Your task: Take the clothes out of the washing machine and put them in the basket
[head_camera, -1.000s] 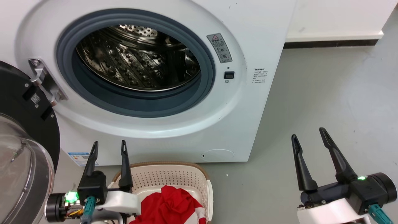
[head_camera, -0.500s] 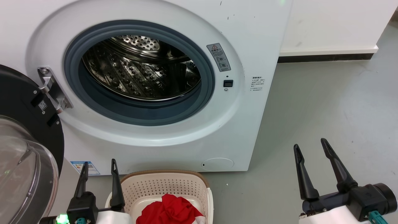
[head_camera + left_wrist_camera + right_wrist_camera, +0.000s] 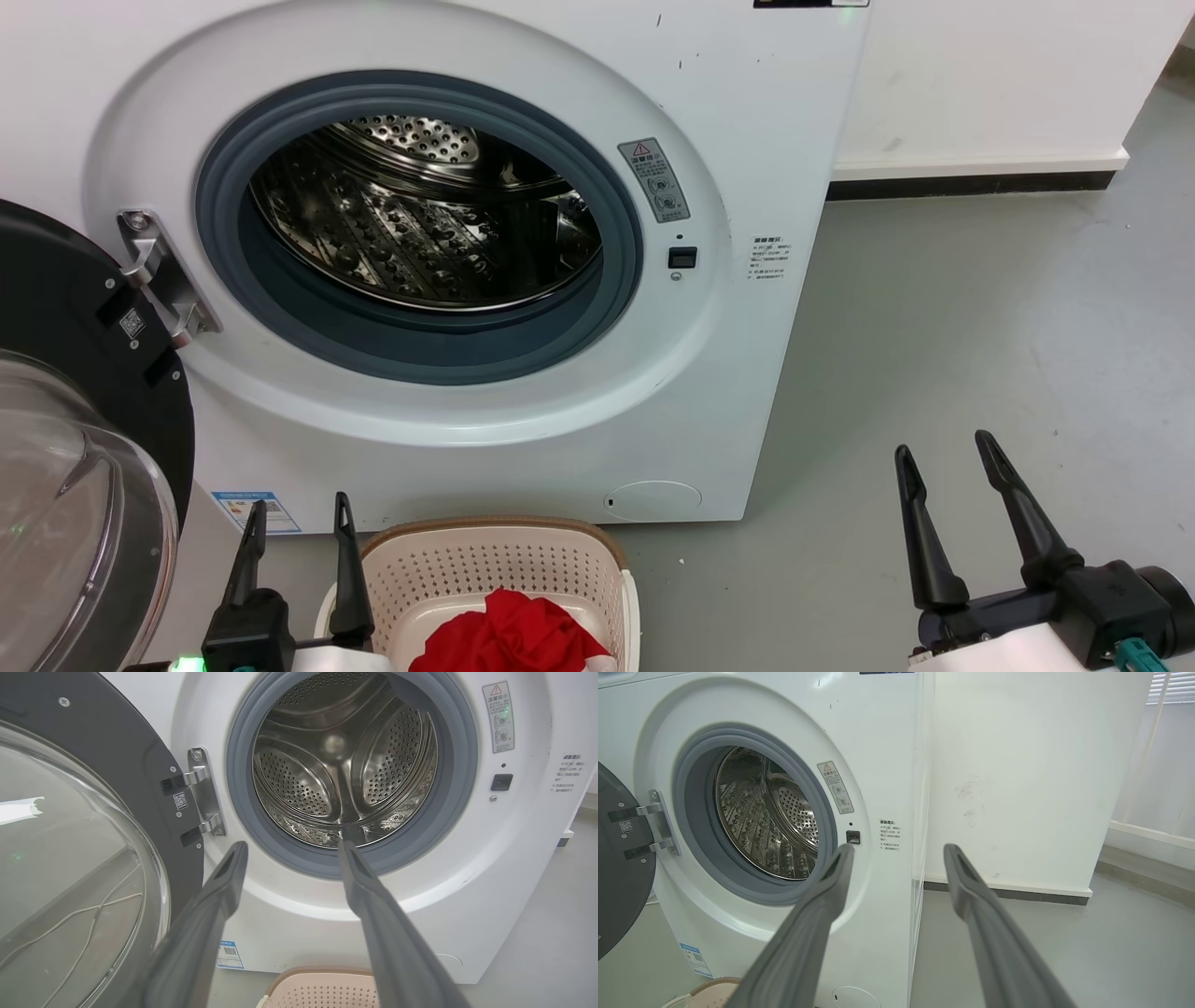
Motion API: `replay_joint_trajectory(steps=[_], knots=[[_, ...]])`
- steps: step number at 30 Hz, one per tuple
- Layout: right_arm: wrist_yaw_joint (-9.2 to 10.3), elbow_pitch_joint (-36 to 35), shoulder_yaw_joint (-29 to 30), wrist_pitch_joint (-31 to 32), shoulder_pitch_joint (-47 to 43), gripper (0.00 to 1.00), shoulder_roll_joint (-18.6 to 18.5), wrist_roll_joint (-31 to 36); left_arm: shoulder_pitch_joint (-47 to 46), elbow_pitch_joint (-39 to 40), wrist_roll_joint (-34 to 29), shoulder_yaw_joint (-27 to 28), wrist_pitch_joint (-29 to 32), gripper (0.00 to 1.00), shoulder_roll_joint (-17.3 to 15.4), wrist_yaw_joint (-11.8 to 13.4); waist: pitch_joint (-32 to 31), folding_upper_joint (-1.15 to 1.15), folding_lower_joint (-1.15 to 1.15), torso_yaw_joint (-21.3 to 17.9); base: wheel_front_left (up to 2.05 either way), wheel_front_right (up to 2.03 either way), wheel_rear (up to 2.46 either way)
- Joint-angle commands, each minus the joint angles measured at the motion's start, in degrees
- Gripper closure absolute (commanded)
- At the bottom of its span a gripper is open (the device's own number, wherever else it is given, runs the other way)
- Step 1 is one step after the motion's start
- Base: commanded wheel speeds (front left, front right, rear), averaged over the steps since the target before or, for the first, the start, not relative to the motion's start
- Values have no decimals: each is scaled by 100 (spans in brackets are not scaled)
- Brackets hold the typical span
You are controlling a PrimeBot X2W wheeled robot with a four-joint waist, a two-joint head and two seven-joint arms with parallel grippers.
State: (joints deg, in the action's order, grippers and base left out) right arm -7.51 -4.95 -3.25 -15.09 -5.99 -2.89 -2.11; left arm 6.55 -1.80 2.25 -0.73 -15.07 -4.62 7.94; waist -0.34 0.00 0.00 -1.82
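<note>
While held wide and empty, left hand (image 3: 299, 505) stands just left of basket (image 3: 495, 567) containing red clothes (image 3: 509, 633); right hand (image 3: 942, 446), also wide, well apart to right.

On the washing machine (image 3: 766, 392), a red warning-triangle sticker (image 3: 658, 179), a small notice (image 3: 768, 257), a blue corner label (image 3: 254, 511) and the door's (image 3: 47, 280) QR tag (image 3: 132, 323) carried print too small to read.

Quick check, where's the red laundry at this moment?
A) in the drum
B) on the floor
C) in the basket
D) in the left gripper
C: the clothes lie in the basket; the drum shows bare steel, and the left gripper and right gripper are open and hold nothing.
</note>
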Motion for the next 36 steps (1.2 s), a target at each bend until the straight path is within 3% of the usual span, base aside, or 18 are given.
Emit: replay_joint_trajectory(steps=[1, 25, 26, 29, 36], knots=[[4, 31, 18, -11, -73, 0, 3, -4, 0, -13, -27, 29, -15, 0, 29, -25, -3, 0, 0, -4, 0, 0, 0], [4, 44, 31, -11, -95, 0, 3, 15, 23, 138, -154, 171, -15, 0, 102, -164, -5, 0, 0, -6, 0, 0, 0], [0, 41, 31, 0, -20, 100, 0, 13, 0, 119, -114, 153, 2, 100, 103, -167, -6, 0, 0, -5, 0, 0, 0], [-1, 184, 18, 3, -38, 100, 0, -11, 25, -60, -71, 144, 35, 100, 129, -170, -5, 0, 0, -5, 0, 0, 0], [-1, 302, 33, 143, 53, 100, -61, -965, -137, -208, 807, 232, 274, 100, 132, -304, -2, 0, 0, 7, 0, 0, 0]])
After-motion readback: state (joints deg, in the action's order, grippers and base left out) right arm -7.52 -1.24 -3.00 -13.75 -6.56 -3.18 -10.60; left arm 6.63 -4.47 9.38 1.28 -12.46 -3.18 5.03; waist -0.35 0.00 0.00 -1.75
